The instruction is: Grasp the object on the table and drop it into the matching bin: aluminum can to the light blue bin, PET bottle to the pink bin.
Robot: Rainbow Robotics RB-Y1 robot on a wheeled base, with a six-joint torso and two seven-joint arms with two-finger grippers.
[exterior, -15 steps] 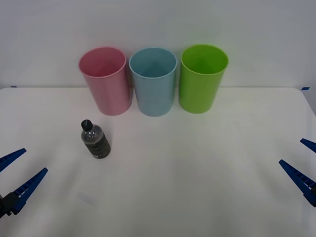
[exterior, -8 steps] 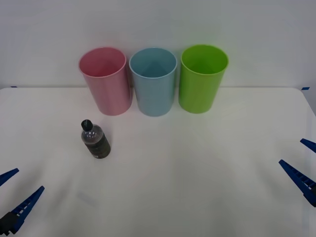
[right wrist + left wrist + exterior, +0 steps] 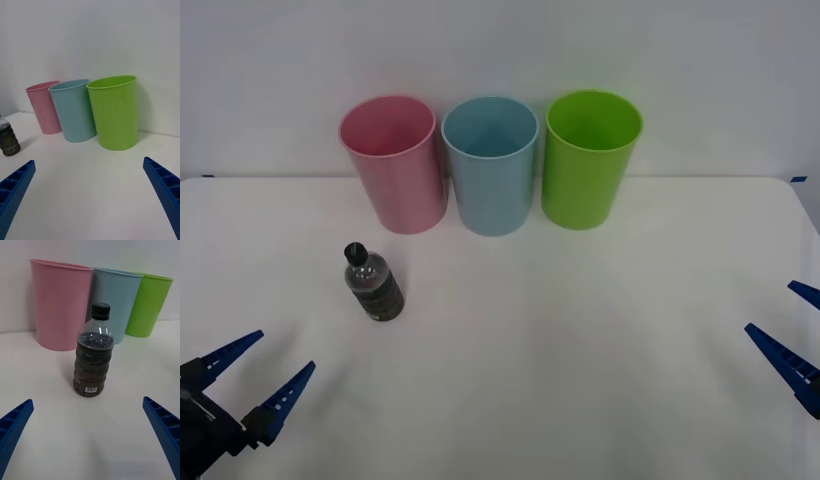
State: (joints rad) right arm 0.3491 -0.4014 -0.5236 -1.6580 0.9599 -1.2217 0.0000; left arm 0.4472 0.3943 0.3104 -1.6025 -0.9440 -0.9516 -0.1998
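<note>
Now, from the front view, the PET bottle [image 3: 372, 285] stands upright on the white desk [image 3: 580, 340], left of centre and in front of the pink bin [image 3: 393, 164]. The pink bin, the light blue bin [image 3: 491, 165] and a green bin [image 3: 589, 158] stand in a row at the far edge, just beside one another, pink at the robot's left. The left gripper [image 3: 253, 378] hovers low at the near left corner, jaws spread wide and holding nothing, well short of the bottle. The right gripper [image 3: 792, 328] sits at the right edge, jaws apart and empty, well away from the bins.

Seen from the right wrist, two blue fingers [image 3: 15, 187] stand wide at the corners, with the three bins ahead and the bottle [image 3: 7, 138] at the picture's edge beside the pink one.

Seen from the left wrist, the bottle [image 3: 93, 356] stands centred between the wide-set blue fingers [image 3: 163, 431], touching neither, its black cap [image 3: 100, 311] on and dark contents visible; the pink bin [image 3: 60, 303] rises just behind it.
</note>
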